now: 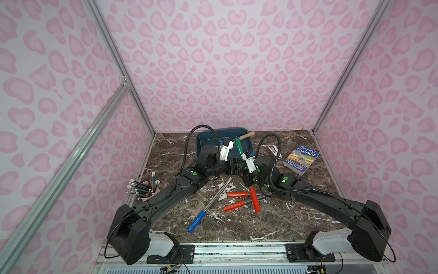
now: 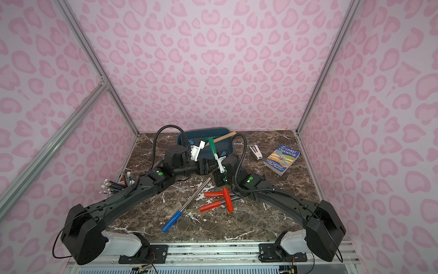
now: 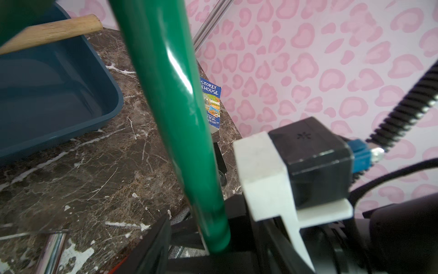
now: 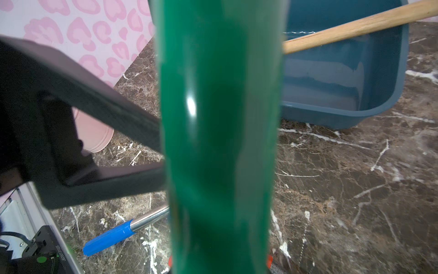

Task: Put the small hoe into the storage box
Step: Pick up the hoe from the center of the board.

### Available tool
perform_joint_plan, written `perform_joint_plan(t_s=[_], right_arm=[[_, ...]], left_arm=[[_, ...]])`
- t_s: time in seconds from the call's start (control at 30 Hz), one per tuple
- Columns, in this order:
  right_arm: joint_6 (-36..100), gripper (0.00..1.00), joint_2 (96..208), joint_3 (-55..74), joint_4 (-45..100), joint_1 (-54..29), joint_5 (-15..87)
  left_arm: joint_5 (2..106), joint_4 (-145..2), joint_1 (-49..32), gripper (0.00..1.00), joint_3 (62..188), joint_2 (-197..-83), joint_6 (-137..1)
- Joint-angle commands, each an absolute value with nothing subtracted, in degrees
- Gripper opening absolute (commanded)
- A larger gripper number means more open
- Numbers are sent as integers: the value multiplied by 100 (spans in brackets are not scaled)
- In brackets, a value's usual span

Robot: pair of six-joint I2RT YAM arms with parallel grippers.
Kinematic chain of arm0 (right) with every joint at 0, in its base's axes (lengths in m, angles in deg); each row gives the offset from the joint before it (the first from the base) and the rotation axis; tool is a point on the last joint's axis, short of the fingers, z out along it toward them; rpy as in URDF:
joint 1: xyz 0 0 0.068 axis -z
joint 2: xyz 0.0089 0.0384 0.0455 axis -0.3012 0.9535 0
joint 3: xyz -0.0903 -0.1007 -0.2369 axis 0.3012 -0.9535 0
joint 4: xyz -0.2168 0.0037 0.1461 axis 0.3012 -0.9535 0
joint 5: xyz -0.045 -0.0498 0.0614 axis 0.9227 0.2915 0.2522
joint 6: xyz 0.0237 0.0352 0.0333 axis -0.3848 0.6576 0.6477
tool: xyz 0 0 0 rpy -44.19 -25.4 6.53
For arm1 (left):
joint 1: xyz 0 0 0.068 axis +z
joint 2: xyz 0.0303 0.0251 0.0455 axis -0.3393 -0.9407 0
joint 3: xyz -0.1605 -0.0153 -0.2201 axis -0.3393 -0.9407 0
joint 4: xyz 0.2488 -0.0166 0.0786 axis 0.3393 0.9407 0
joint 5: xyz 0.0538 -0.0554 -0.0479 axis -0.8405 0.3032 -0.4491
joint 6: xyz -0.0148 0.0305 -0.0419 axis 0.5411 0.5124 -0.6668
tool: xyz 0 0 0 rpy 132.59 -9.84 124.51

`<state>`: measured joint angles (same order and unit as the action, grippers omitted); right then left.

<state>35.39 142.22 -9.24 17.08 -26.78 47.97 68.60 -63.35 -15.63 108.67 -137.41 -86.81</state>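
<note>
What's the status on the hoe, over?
Right gripper shut on small hoe, green end, raised. Left gripper alongside, jaws apart, grip unclear. Separate wooden handle over storage box; hoe not in yet.

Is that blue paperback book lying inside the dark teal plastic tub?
No, the blue paperback book lies on the brown marble tabletop, well apart from the dark teal plastic tub.

- The small hoe (image 3: 170, 95) has a glossy, smooth green shaft; its handle end is red.
- The storage box (image 4: 320, 116) is smooth teal plastic with a faint sheen.
- The table (image 3: 94, 178) looks like polished brown marble.
- The rod (image 4: 151, 217) is shiny metal with a blue plastic grip.
</note>
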Motion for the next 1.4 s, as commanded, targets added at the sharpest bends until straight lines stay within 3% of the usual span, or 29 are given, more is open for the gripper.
perform_joint_plan(t_s=[0.0,0.47,0.83,1.13,1.23,1.37], right_arm=[[3426,0,14205,-743,2166,-2735,4944],[3339,0,14376,-535,2145,-3054,5359],[3488,0,14438,-509,2188,-3090,5521],[3530,0,14457,-503,2204,-3083,5724],[3539,11,14478,-506,2194,-3089,5807],[3661,24,14452,-501,2153,-3048,5978]], left_arm=[[6953,-6781,-1559,63,10860,-13812,-8802],[6909,-7220,-1576,57,10728,-13928,-9155],[6826,-7516,-1582,30,10605,-13893,-9399],[6768,-7475,-1582,13,10675,-13866,-9413],[6770,-7543,-1585,5,10702,-13891,-9467],[6692,-7715,-1578,5,10729,-13894,-9520]])
